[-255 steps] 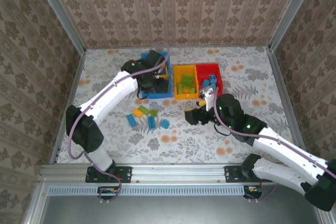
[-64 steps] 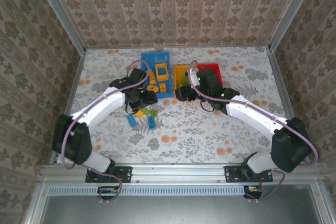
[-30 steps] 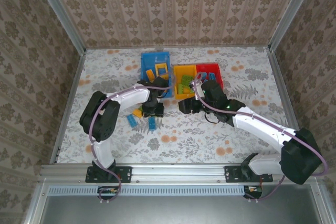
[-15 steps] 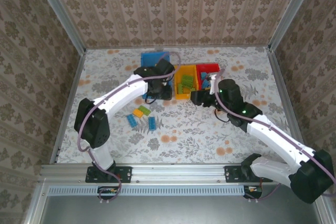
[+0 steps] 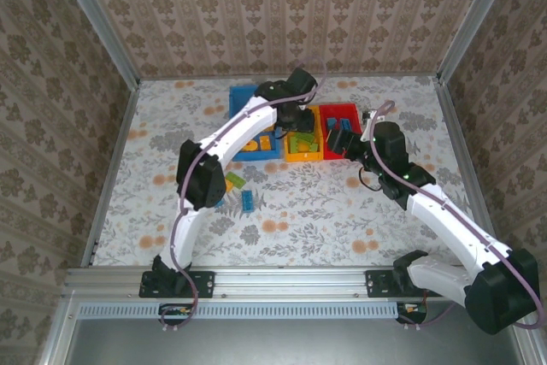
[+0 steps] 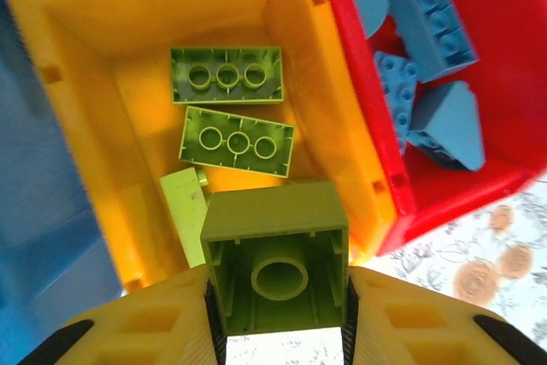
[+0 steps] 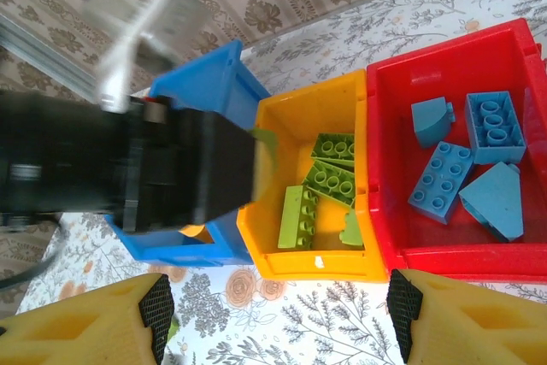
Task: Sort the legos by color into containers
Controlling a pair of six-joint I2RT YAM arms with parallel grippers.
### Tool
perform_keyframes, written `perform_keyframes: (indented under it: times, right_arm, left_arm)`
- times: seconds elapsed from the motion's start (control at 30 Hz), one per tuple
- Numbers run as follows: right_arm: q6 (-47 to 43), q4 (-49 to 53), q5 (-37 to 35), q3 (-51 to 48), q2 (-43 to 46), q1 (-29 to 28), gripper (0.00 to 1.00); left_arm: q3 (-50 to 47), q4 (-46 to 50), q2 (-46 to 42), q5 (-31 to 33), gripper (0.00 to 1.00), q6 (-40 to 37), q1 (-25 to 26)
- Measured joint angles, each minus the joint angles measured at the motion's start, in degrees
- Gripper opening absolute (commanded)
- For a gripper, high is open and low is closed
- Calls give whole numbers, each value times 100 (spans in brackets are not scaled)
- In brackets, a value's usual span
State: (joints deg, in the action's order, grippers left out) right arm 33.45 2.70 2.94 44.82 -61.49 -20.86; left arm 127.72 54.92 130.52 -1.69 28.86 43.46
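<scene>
My left gripper is shut on a light green lego, held just above the near end of the yellow container, where four green legos lie. From above, the left gripper hangs over the yellow container. The red container holds several blue legos. My right gripper is open with nothing between its fingers. It hovers over the table in front of the yellow and red containers. The blue container is partly hidden by the left arm.
A green lego and a blue lego lie loose on the patterned table left of centre, beside the left arm's elbow. In the right wrist view the left gripper's black body covers part of the blue container.
The left gripper has risen from the loose pile and swung back-right over the yellow container with the green lego. The right gripper has moved to the right, toward the red container.
</scene>
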Motion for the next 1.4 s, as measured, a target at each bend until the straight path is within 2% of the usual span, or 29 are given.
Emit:
perform_keyframes:
  times: [0.27, 0.6, 0.87, 1.0, 1.1, 1.27, 1.4]
  right_arm:
    - [109, 11, 0, -83, 83, 0, 70]
    - [109, 13, 4, -94, 68, 0, 71]
    - [-225, 210, 24, 61, -157, -94, 70]
    - [-743, 435, -92, 326, -407, -752, 69]
    - [-1091, 538, -149, 501, -737, -1576, 70]
    - [-1384, 732, -177, 1025, -1829, -2905, 70]
    - [-1248, 1047, -153, 1794, -2951, -3493, 70]
  left_arm:
    - [57, 227, 483, -155, 44, 44, 0]
    - [59, 260, 487, -262, 59, 114, 2]
    - [-101, 219, 214, -146, 62, 201, 7]
    - [-949, 57, -756, 87, 63, 378, -2]
    - [-2111, -271, -2061, 291, 63, 612, -81]
    - [-4419, -649, -4551, 527, 63, 1021, -772]
    - [-5904, -597, -6026, 647, 64, 1102, -1239]
